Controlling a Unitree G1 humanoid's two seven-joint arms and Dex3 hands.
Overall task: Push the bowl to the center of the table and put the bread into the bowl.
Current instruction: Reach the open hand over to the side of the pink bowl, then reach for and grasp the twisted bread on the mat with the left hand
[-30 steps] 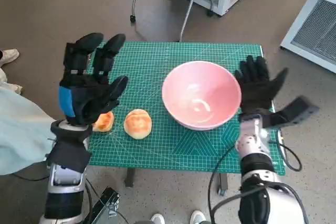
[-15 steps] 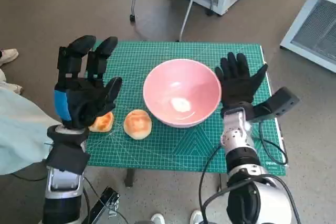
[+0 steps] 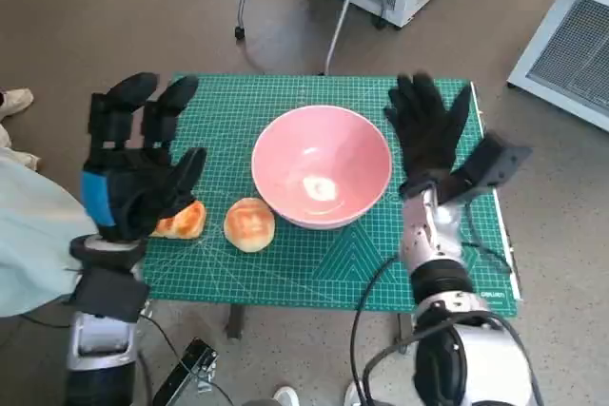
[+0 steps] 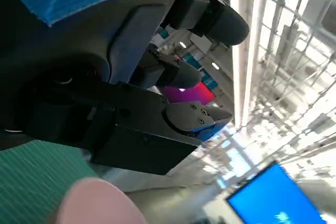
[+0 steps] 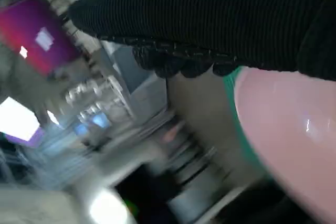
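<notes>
Bowl: one pink bowl [image 3: 322,168], upright, mouth up, round with no long axis; on the green cutting mat [image 3: 285,263], just beside the right hand [image 3: 430,135].
Bread: two buns; one bread roll [image 3: 249,223] between left hand and bowl, rounded; second bun [image 3: 183,221] partly under the left hand [image 3: 133,173].
Left hand: raised, fingers spread, holding nothing.
Right hand: fingers spread, empty; contact with bowl unclear.

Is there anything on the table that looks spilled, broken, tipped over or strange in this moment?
Nothing stands out. The pink bowl sits upright and empty near the middle of the green mat. Two bread rolls lie whole beside it. Both hands, left hand and right hand, hold nothing.
</notes>
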